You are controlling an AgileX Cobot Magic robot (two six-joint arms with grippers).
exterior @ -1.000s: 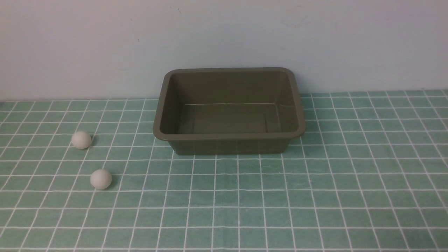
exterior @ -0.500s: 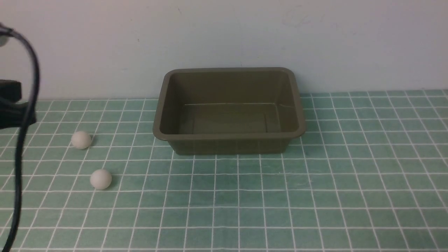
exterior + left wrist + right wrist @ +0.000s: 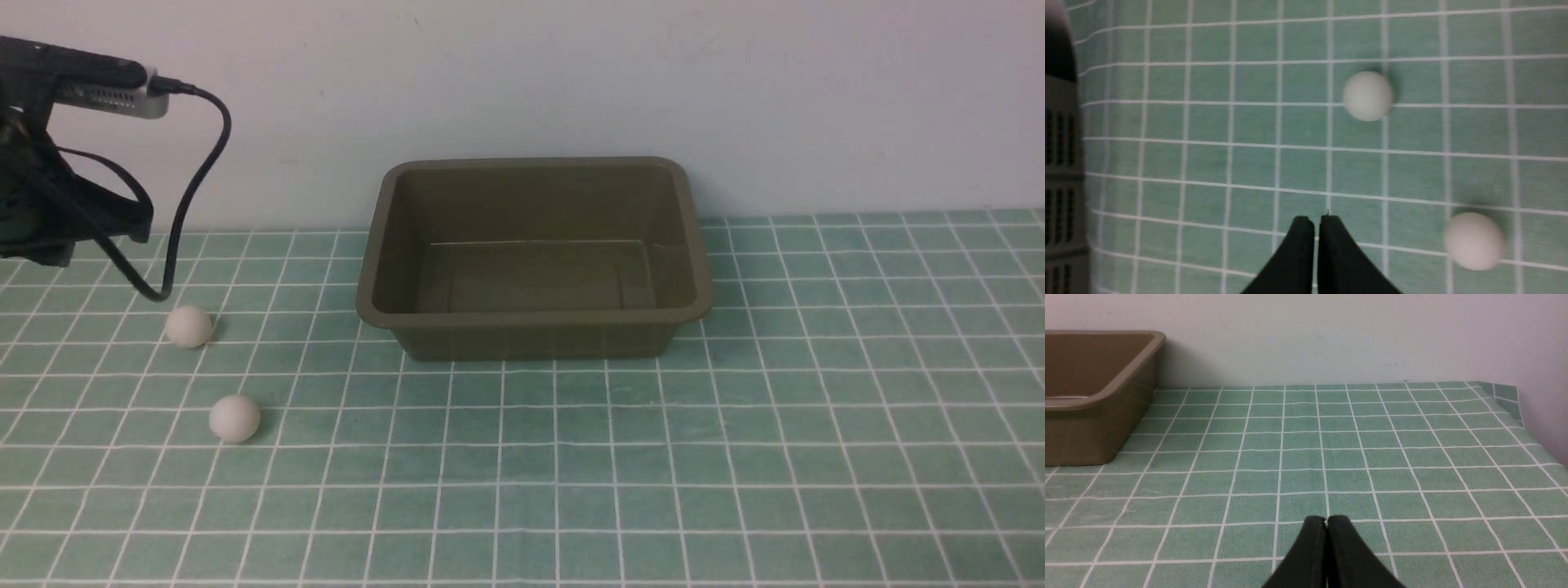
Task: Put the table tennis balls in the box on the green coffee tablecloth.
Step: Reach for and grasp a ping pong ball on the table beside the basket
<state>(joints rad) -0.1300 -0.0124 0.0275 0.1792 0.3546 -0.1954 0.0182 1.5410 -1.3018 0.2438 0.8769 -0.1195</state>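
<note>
Your left fingers (image 3: pixel 1299 249) are hovering pressed together left of the box (image 3: pixel 531 317); descending unopened, you're risking knocking the balls (image 3: pixel 188 327) away.

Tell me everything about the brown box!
The box is an olive-brown rectangular bin that looks like smooth plastic, with rounded corners, a rolled rim and walls sloping in toward a flat bottom. It stands upright, open side up, with nothing inside. It sits on the cloth, close to the pale wall behind it. Nothing else touches it: the balls lie apart on the cloth to its left.
</note>
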